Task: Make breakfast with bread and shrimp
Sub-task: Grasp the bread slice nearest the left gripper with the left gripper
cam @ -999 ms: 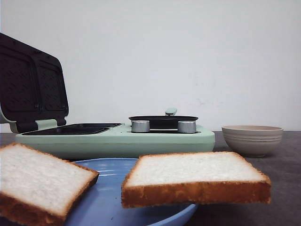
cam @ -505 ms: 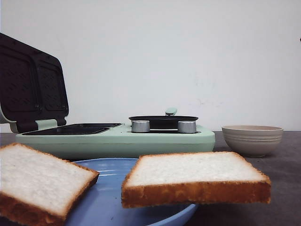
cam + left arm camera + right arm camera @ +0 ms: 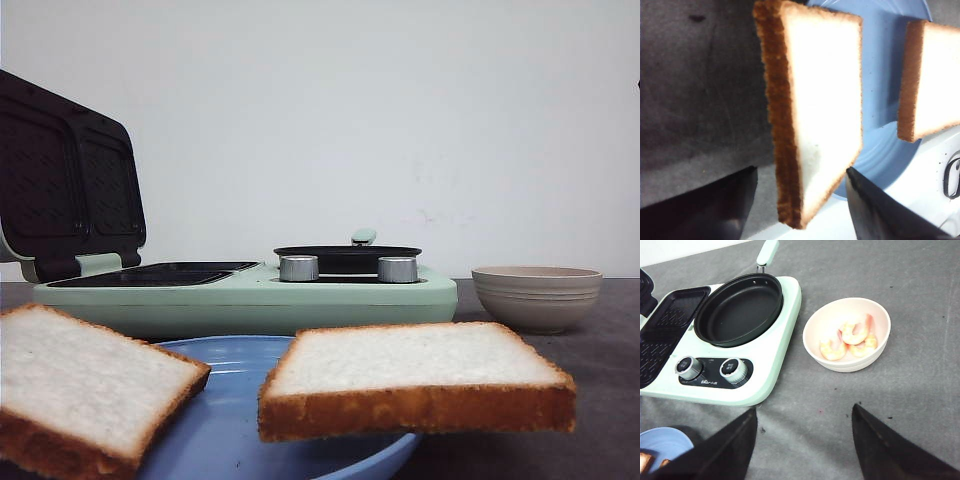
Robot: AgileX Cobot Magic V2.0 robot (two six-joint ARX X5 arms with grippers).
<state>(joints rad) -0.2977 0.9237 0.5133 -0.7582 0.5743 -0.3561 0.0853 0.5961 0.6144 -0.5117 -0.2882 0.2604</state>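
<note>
Nearest the front camera, two square slices of bread rest on a blue plate (image 3: 230, 440): the left slice (image 3: 85, 385) leans on the rim, the right slice (image 3: 415, 380) overhangs the plate's right edge. Both show soft pale crumb and a rough golden-brown crust; the plate is smooth and glossy with concentric ridges.

The left gripper (image 3: 800, 205) hovers spread wide over the left slice, a dark finger on either side and touching nothing, so the step in hand looks like the first pick of bread. The next move calls for descending squarely over the crust edges and closing gently, since the crumb would likely crush.

Behind the plate stands the mint-green breakfast maker (image 3: 250, 295), lid up, with dark ribbed sandwich plates (image 3: 670, 330), two metal knobs and a round black non-stick pan (image 3: 738, 309).

Farther right, a cream ribbed bowl (image 3: 847, 335) holds curled pink shrimp (image 3: 852, 337), perhaps three, though they overlap. The right gripper (image 3: 802, 440) hangs released above the grey felt-like table (image 3: 920, 390), near the bowl, empty.
</note>
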